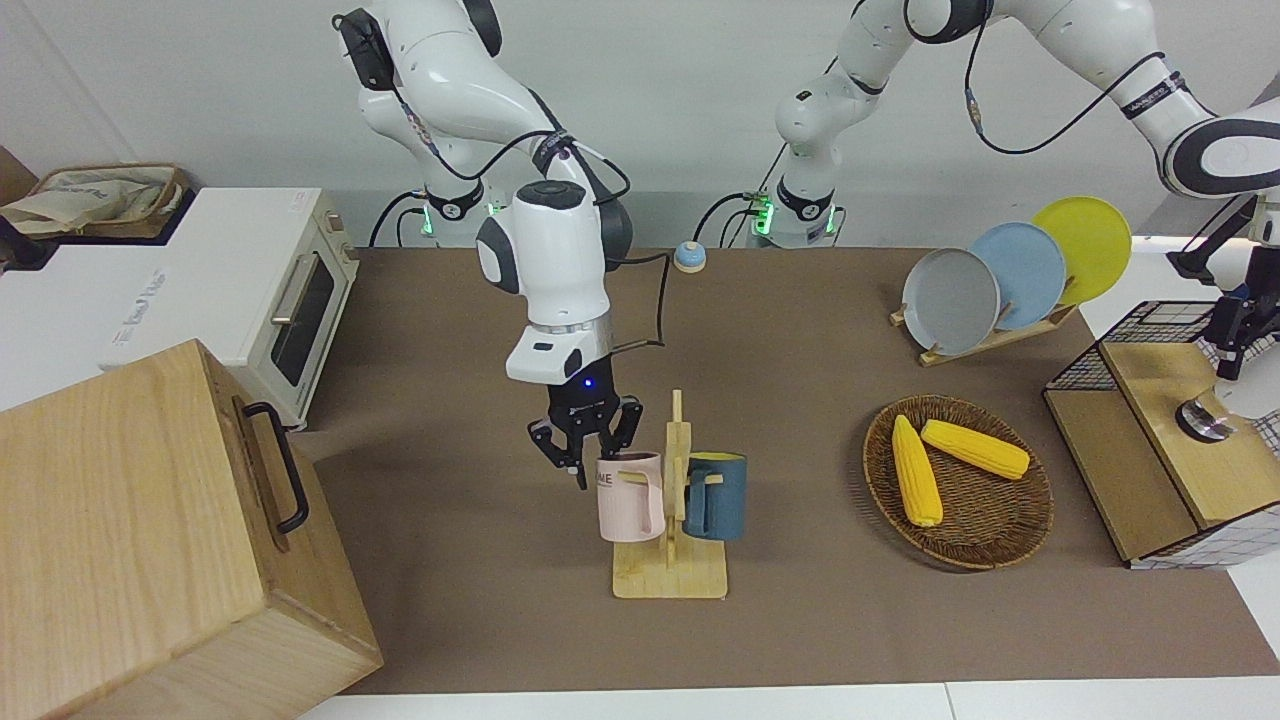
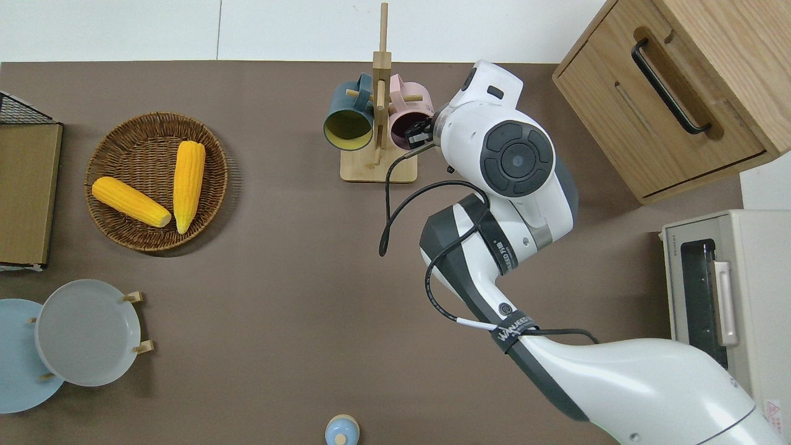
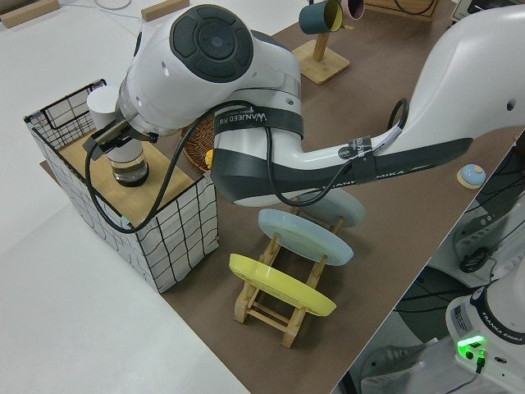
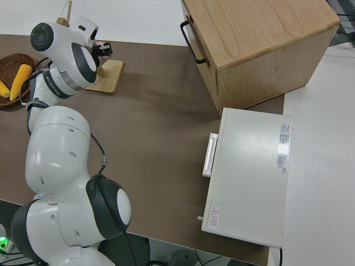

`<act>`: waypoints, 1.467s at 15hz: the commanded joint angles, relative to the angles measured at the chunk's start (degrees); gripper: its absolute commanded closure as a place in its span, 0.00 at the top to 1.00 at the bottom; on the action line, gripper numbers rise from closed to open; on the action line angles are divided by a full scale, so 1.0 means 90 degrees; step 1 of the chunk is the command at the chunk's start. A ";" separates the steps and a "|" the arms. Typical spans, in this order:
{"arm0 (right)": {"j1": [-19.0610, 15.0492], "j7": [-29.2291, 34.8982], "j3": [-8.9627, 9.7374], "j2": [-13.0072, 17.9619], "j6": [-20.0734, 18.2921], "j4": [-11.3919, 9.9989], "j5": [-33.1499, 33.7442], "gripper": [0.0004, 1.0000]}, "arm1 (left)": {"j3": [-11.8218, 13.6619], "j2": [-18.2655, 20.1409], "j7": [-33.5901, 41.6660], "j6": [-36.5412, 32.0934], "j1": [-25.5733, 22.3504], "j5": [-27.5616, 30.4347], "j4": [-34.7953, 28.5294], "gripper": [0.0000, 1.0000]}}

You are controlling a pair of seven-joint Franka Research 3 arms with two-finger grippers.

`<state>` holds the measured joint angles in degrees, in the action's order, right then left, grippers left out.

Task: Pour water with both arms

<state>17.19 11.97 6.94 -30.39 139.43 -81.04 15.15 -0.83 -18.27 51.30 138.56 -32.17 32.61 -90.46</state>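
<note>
A pink mug (image 1: 630,500) and a dark blue mug (image 1: 718,495) hang on a wooden rack (image 1: 670,575) in the middle of the table. My right gripper (image 1: 588,445) is closing at the pink mug's rim (image 2: 405,99), on the side toward the right arm's end. My left gripper (image 1: 1235,340) is open around a white container with a clear lower part and a dark base (image 3: 129,168). The container stands on the wooden lid of a wire crate (image 1: 1150,440).
A wicker basket (image 1: 1000,555) with two corn cobs lies between rack and crate. Three plates stand in a rack (image 1: 985,275) nearer to the robots. A wooden box (image 1: 150,520) and a toaster oven (image 1: 290,300) fill the right arm's end.
</note>
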 commanded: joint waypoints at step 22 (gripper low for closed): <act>-0.0074 -0.0021 0.0020 0.0027 -0.0345 0.0166 0.0524 0.00 | -0.0044 -0.0178 -0.0580 0.0308 0.0029 -0.0096 0.0333 0.00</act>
<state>17.30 11.89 6.69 -30.49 138.18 -80.38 18.44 -1.36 -20.55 51.28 141.81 -32.24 35.00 -90.03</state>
